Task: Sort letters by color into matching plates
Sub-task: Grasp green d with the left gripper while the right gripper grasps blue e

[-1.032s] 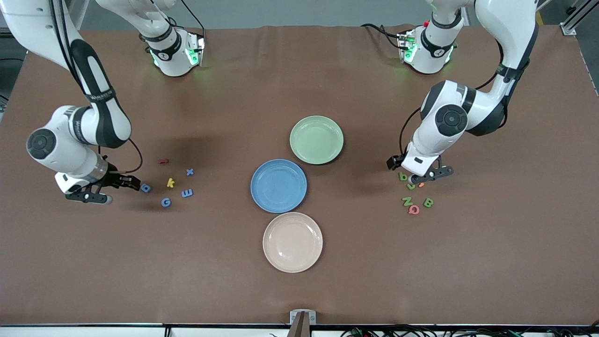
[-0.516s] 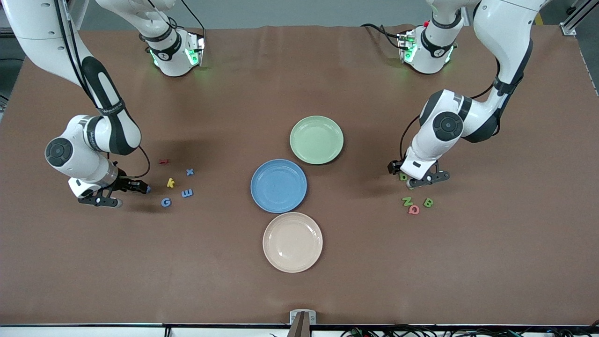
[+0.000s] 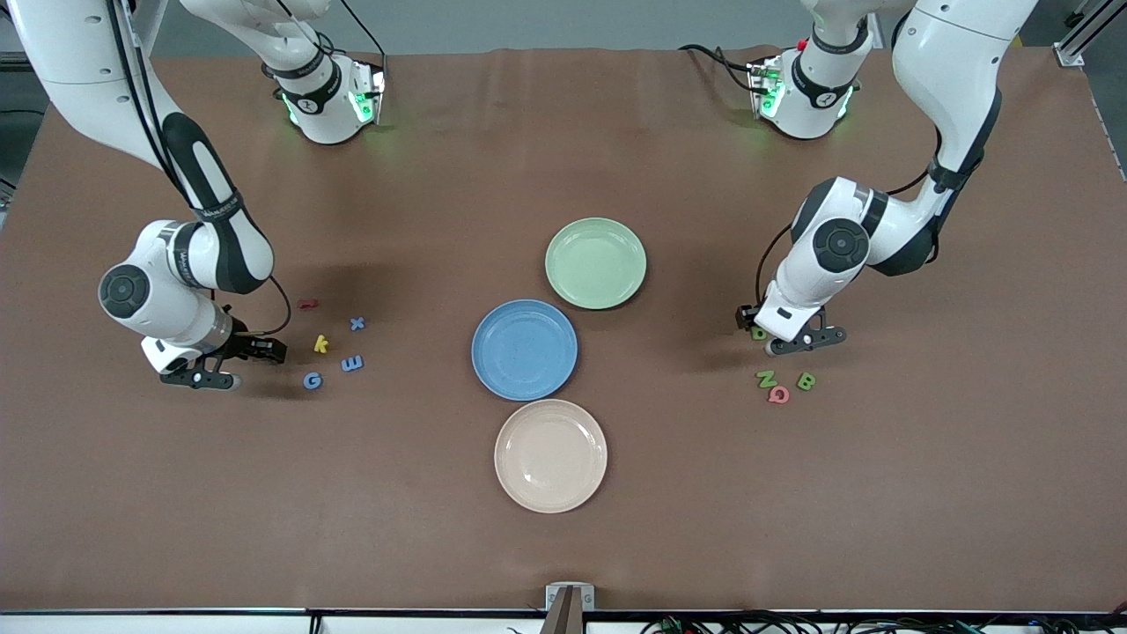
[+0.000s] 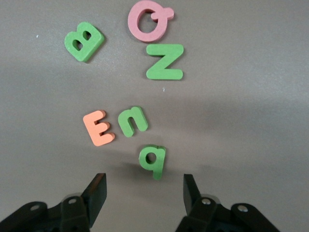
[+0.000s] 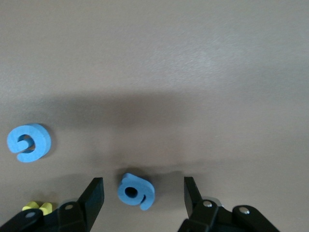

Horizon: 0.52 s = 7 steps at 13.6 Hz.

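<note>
Left gripper [image 4: 145, 191] open astride green q [image 4: 153, 160], right gripper [image 5: 144, 192] open, apparently astride blue 6-shape [image 5: 136, 191]

Brown counter [image 3: 563, 546], green plate [image 3: 596, 262], blue plate [image 3: 524, 350] and cream plate [image 3: 550, 455] mid-counter, blue letters [image 3: 313, 380] with yellow k [image 3: 321, 343] toward the right arm's end, green letters [image 3: 767, 379] with pink Q [image 3: 778, 394] toward the left arm's end.

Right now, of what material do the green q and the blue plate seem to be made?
The green q looks like soft foam: matte, no shine, with thick, flat-cut edges. The blue plate looks like hard plastic or melamine, possibly glazed ceramic: a smooth surface with a faint sheen and a thin raised rim.
</note>
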Motion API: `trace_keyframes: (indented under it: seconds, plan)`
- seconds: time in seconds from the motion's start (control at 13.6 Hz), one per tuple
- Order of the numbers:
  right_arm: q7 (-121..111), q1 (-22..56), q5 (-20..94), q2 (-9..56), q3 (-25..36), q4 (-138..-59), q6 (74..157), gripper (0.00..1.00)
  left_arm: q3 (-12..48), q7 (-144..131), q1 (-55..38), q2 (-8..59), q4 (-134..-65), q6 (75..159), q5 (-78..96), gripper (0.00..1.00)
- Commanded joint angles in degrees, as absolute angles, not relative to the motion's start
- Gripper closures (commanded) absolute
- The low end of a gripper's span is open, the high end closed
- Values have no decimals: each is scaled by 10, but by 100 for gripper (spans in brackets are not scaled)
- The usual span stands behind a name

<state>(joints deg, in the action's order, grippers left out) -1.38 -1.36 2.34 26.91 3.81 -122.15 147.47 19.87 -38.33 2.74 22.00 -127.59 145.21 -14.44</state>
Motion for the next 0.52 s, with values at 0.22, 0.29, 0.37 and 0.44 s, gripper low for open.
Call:
trace_keyframes:
  seconds: [0.22,0.29,0.37,0.44]
  plan:
    - [-12,-14,33,279,34,-1218,1475,26,199,-387,31,253,-1272,1494,-156,33]
    - [-11,-14,33,280,33,-1218,1474,29,198,-387,31,259,-1271,1499,-156,33]
    - [-11,-14,33,280,34,-1219,1472,31,198,-387,31,262,-1270,1505,-158,33]
    - [-11,-15,33,279,33,-1219,1470,32,197,-387,31,265,-1270,1507,-161,33]
